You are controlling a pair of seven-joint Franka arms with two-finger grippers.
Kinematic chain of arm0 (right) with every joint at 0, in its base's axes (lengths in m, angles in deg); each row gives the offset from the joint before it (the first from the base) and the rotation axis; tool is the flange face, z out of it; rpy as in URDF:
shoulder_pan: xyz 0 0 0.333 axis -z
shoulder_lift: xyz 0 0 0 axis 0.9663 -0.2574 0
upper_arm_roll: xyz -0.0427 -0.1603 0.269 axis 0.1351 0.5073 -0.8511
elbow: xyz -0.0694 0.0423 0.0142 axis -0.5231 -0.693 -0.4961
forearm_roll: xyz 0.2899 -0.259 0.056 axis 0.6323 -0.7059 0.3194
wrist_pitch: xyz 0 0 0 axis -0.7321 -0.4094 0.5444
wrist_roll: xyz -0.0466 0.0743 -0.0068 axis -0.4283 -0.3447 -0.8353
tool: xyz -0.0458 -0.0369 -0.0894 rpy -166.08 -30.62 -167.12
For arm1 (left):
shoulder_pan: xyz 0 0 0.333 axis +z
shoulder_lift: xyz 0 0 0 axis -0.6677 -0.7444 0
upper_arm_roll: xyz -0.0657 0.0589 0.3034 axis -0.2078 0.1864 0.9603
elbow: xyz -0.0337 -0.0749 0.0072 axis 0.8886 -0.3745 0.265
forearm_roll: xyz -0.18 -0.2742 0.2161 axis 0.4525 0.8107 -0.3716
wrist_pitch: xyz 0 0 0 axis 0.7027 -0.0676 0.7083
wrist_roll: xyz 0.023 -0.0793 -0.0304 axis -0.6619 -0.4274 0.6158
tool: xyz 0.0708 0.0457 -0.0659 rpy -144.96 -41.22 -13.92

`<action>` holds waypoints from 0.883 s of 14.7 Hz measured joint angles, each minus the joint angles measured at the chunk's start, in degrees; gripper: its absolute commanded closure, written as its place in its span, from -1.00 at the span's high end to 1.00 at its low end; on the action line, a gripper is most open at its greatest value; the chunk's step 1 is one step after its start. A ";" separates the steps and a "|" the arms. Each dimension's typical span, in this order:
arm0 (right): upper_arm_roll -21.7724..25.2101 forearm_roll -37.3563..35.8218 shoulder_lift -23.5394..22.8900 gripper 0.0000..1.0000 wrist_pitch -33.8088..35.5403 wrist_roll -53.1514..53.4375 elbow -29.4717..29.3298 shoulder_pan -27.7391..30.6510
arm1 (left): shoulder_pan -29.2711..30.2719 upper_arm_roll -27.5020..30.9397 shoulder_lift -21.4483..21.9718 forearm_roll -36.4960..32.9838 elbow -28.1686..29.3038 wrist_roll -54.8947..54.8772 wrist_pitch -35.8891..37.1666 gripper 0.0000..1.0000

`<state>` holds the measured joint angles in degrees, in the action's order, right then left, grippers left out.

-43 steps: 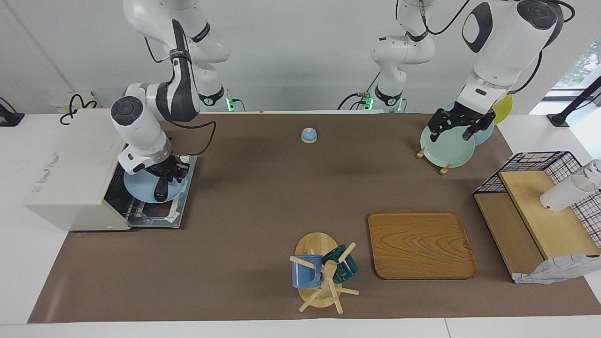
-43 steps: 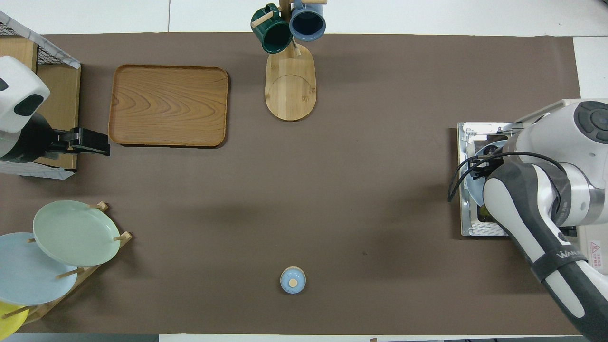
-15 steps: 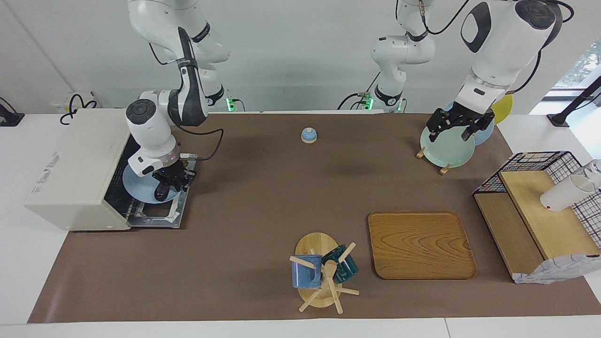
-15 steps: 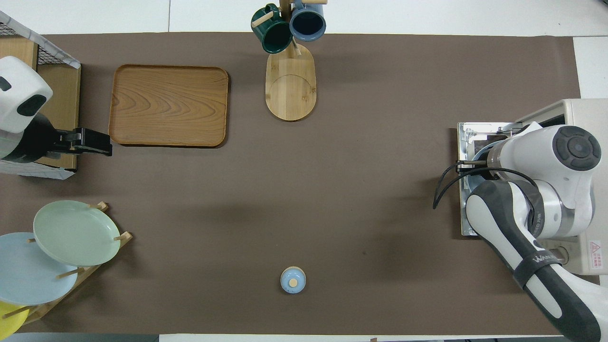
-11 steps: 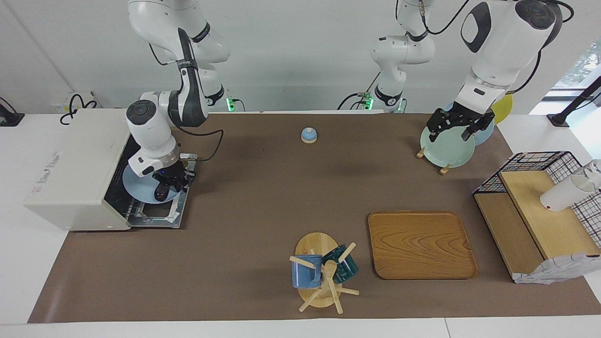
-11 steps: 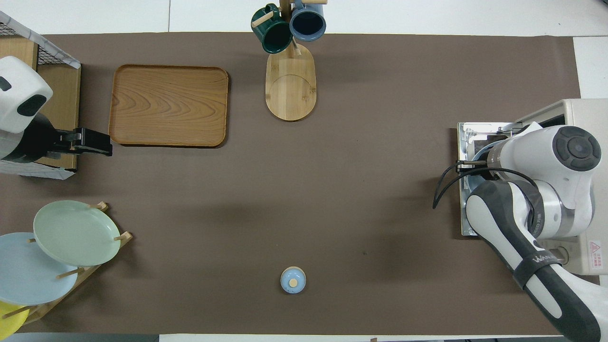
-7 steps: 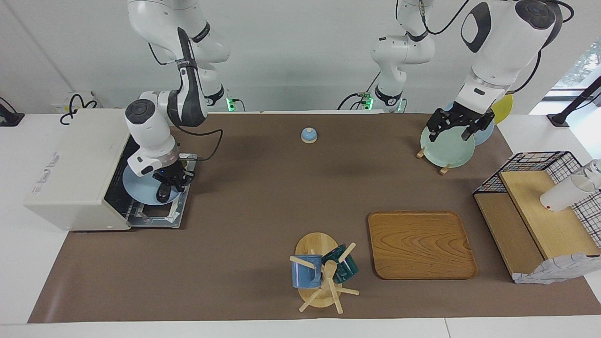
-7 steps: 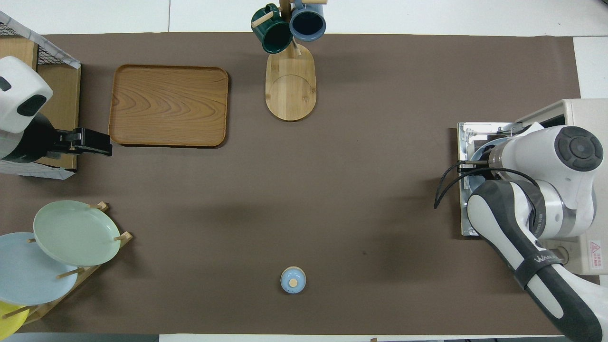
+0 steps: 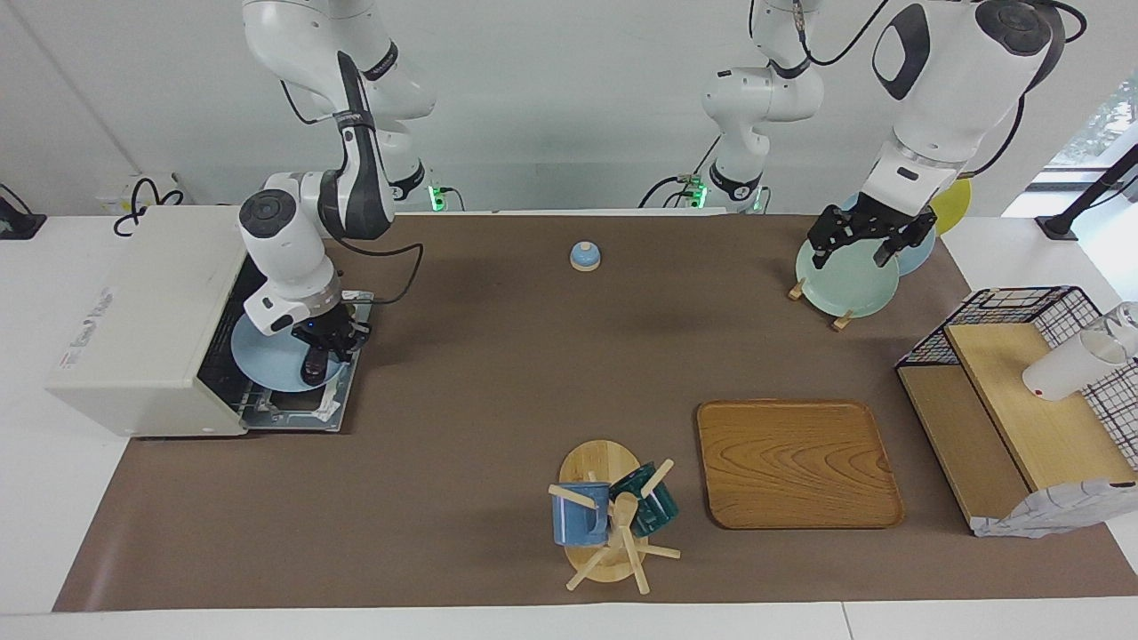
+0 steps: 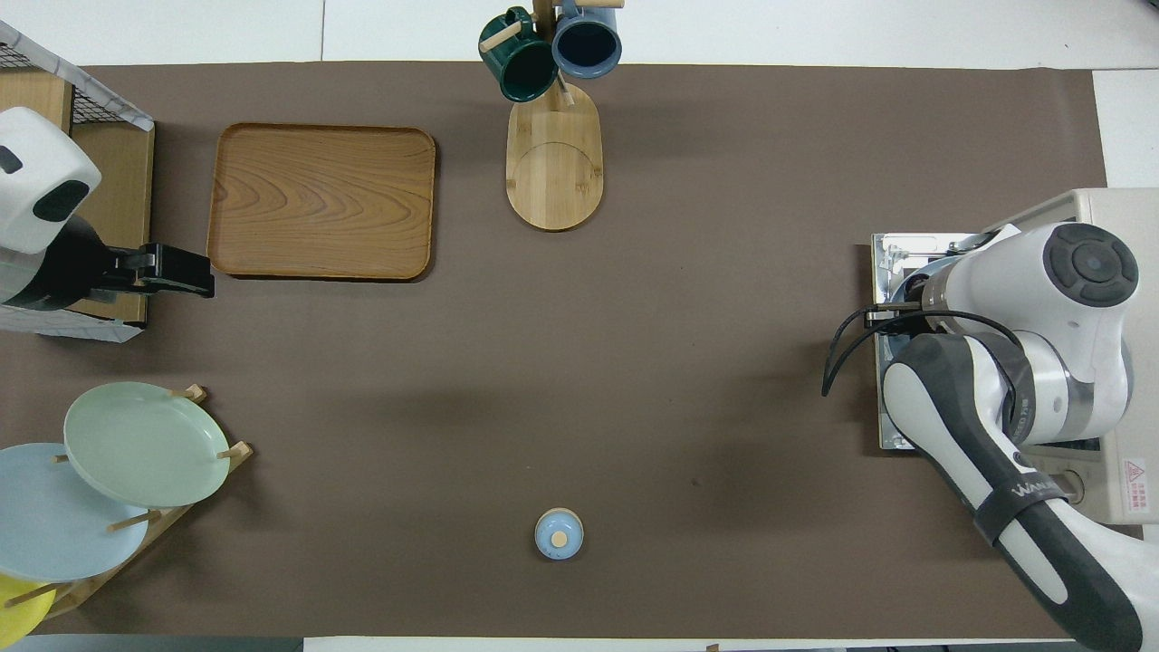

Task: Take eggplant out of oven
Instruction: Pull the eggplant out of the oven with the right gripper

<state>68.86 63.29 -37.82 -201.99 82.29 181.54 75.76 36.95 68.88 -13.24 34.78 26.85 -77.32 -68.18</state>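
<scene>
the right gripper (image 9: 322,348) is over the open door (image 9: 300,411) of the oven (image 9: 142,320), at the right arm's end of the table (image 9: 498,373). a moment ago its fingers were a little apart. now they are shut on the eggplant (image 9: 314,364), a dark thing over a blue plate (image 9: 267,356) at the oven's mouth. that looks like the grab is done, so lifting it out is likely next. i cannot tell if the eggplant is off the plate yet.

the left gripper (image 9: 861,240) has not moved. it waits, wide open and holding nothing, over the table near the plates (image 9: 840,283) in a rack at the left arm's end.

counting: one oven, one eggplant, one wood tray (image 9: 796,462), two mugs (image 9: 613,511) on one mug tree, one small blue lid (image 9: 584,256), one wire basket (image 9: 1022,400) with one white cup (image 9: 1062,366). the rack holds three plates: green, blue and yellow.
</scene>
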 measured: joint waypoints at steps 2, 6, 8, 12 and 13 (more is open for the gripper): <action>-0.07 0.00 -0.76 -1.00 1.07 0.00 -1.59 -0.71 | 0.00 0.00 0.00 0.00 0.00 0.00 0.00 1.00; -0.22 0.04 -1.43 -1.00 3.17 0.24 -4.11 -3.37 | 0.00 0.00 0.00 0.00 0.00 0.00 -0.01 1.00; -0.30 0.05 -1.44 -1.00 4.18 2.72 -5.47 -5.68 | 0.00 0.00 0.00 0.00 -0.01 0.00 -0.02 1.00; -0.42 0.10 -1.76 -1.00 6.08 8.25 -8.26 -10.10 | 0.00 0.00 0.00 0.00 -0.01 0.00 -0.04 1.00; -0.43 0.12 -1.94 -1.00 6.10 9.53 -8.71 -11.07 | 0.00 0.00 0.00 0.00 -0.01 0.00 -0.05 1.00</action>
<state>68.44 63.41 -39.76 -195.89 91.81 172.83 64.68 36.95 68.88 -13.24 34.78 26.84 -77.32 -68.23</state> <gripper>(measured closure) 0.974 0.000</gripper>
